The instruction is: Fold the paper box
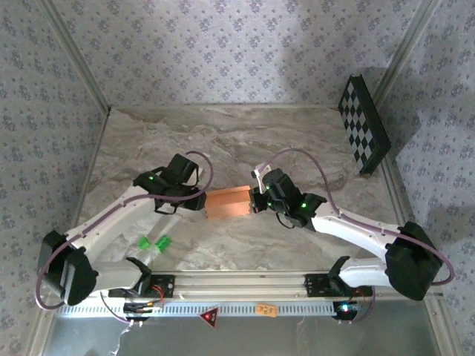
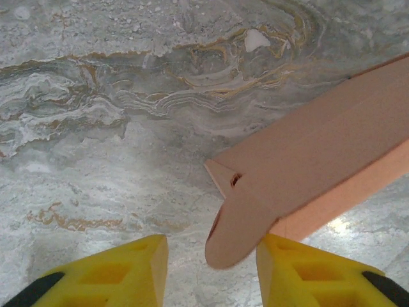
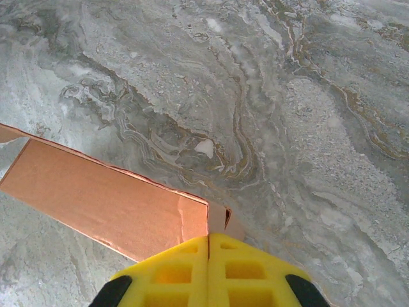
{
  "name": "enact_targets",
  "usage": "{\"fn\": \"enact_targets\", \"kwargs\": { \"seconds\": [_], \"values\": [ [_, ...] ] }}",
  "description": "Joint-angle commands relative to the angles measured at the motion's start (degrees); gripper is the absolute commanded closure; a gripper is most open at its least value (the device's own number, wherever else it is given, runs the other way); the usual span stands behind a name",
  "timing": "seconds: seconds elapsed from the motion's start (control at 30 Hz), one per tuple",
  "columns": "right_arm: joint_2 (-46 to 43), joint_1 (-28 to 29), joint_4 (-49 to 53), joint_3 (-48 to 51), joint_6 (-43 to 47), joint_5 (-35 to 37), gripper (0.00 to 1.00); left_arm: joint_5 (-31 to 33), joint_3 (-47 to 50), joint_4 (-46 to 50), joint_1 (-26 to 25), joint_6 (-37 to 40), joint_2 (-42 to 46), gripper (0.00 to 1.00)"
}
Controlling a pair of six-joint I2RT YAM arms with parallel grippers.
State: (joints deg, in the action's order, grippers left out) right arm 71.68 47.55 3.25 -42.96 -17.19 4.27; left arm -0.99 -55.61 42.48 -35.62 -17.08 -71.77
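Note:
The paper box [image 1: 226, 202] is a long salmon-orange piece in the middle of the marble table, stretched between my two grippers. My left gripper [image 1: 202, 202] is at its left end. In the left wrist view the box [image 2: 319, 160] runs off to the upper right, and its rounded end flap [image 2: 238, 233] hangs between the yellow fingers [image 2: 131, 268], close against the right one. That gripper [image 2: 212, 246] is open, with a gap on the flap's left side. My right gripper [image 1: 254, 200] is at the box's right end. Its fingers [image 3: 172, 272] are pressed together [image 3: 209, 238] on the box's end edge [image 3: 96, 198].
Two small bright green pieces [image 1: 154, 244] lie near the left arm's base. A black-and-white checkerboard panel [image 1: 364, 135] leans at the back right wall. Patterned walls close in the table on three sides, and a rail [image 1: 237, 282] runs along the near edge.

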Motion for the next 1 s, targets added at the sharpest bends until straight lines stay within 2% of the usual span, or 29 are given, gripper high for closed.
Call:
{"fn": "enact_targets", "kwargs": {
  "seconds": [0.0,0.33,0.97],
  "values": [
    [0.2,-0.2,1.9,-2.2,-0.5,-0.3,1.00,-1.1,-3.7,-1.4,0.4,0.0,-1.0,0.62],
    [0.3,-0.3,2.5,-2.8,-0.5,-0.5,1.00,-3.4,-5.1,-0.5,0.5,-1.3,-2.4,0.83],
    [1.8,0.3,2.9,-4.5,-2.1,-1.6,1.00,-7.6,-7.3,-1.5,0.5,-7.9,-5.5,0.92]
  ]
}}
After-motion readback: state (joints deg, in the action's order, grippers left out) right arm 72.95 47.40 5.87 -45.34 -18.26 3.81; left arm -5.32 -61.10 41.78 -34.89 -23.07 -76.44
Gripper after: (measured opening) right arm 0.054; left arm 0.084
